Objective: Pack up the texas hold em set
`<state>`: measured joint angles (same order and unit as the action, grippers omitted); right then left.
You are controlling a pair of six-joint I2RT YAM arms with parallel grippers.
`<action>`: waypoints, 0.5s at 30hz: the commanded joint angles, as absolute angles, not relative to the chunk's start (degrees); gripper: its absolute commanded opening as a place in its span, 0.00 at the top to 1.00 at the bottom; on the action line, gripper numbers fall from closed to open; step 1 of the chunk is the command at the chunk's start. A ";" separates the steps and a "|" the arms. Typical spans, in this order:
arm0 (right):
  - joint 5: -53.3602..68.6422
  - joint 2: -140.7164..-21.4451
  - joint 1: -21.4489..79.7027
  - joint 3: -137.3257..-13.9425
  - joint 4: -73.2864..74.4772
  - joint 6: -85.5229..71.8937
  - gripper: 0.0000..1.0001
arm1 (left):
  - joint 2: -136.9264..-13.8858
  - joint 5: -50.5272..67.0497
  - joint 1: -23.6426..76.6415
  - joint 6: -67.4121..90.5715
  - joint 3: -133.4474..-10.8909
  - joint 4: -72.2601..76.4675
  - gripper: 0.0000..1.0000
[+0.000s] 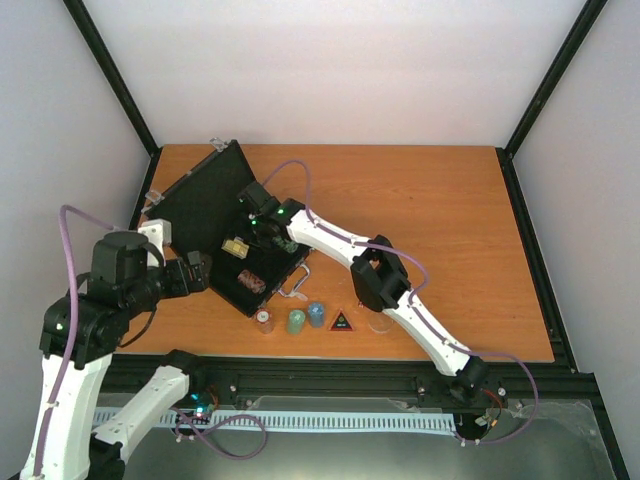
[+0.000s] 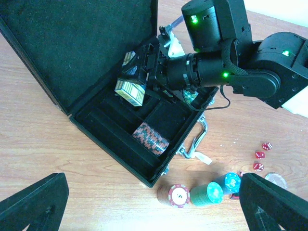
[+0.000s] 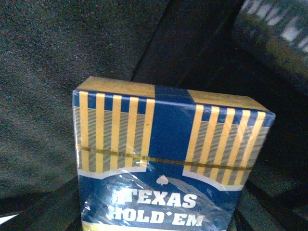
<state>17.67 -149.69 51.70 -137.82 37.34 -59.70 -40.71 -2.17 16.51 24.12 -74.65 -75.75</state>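
Filling the right wrist view, closest to the lens, the card deck (image 3: 171,159) shows blue and gold stripes and the words TEXAS HOLD'EM. Black felt of the case (image 3: 53,72) lies behind it. That arm's own fingers show partly at the lower edges, either side of the deck.

From the left wrist, the left tool (image 2: 151,202) is spread wide with nothing between its fingers. It hangs over loose chip stacks (image 2: 209,192) on the bench (image 2: 43,144). Red dice (image 2: 260,155) and a clear disc (image 2: 275,179) lie to the right. Beyond, the case (image 2: 110,144) stands open with a row of chips (image 2: 150,138) in one slot. The right tool (image 2: 137,79) pinches the card deck (image 2: 131,90) directly over the tray's far end by the hinge. Whether the deck touches the floor there I cannot tell.

From above, the case (image 1: 200,200) sits far left. The right tool (image 1: 258,226) reaches into it with the card deck (image 1: 236,246) on its left side. The left tool (image 1: 200,272) waits at the case's near left edge. Chip stacks (image 1: 296,321), a black triangle (image 1: 341,321) and the clear disc (image 1: 380,322) line the near edge. Judging from this, the next move is straight down and release, by the right arm.
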 commanded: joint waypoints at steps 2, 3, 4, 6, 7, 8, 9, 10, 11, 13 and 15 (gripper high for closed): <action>19.29 -151.81 52.62 -140.27 33.93 -62.19 0.81 | -39.39 -2.54 16.79 23.12 -76.82 -78.63 0.00; 18.92 -151.91 52.72 -140.21 34.06 -62.33 0.79 | -39.27 -2.62 16.79 23.07 -76.82 -78.88 0.00; 18.73 -151.96 52.73 -140.25 34.28 -62.38 0.76 | -39.16 -2.71 16.79 22.99 -76.82 -78.99 0.00; 17.62 -151.77 52.71 -140.19 34.89 -62.40 0.70 | -39.03 -2.84 16.79 22.82 -76.79 -79.25 0.00; 17.06 -151.60 52.73 -140.19 35.17 -62.38 0.67 | -38.96 -2.76 16.79 22.79 -76.81 -79.31 0.00; 16.58 -151.40 52.73 -140.12 35.16 -62.30 0.62 | -38.94 -2.78 16.74 22.73 -76.82 -79.31 0.00; 16.16 -151.17 52.73 -140.10 35.18 -62.16 0.57 | -38.94 -2.67 16.78 22.69 -76.87 -79.33 0.00; 15.71 -150.93 52.73 -140.14 35.09 -62.02 0.54 | -38.92 -2.64 16.79 22.63 -76.90 -79.28 0.00; 15.39 -150.68 52.81 -140.10 34.88 -61.88 0.50 | -38.84 -2.57 16.79 22.59 -76.90 -79.26 0.00; 15.21 -150.37 52.76 -140.17 34.49 -61.79 0.49 | -38.85 -2.47 16.79 22.64 -76.98 -79.13 0.00; 15.22 -150.14 52.82 -140.19 34.43 -61.65 0.48 | -38.80 -2.39 16.80 22.61 -77.12 -79.18 0.00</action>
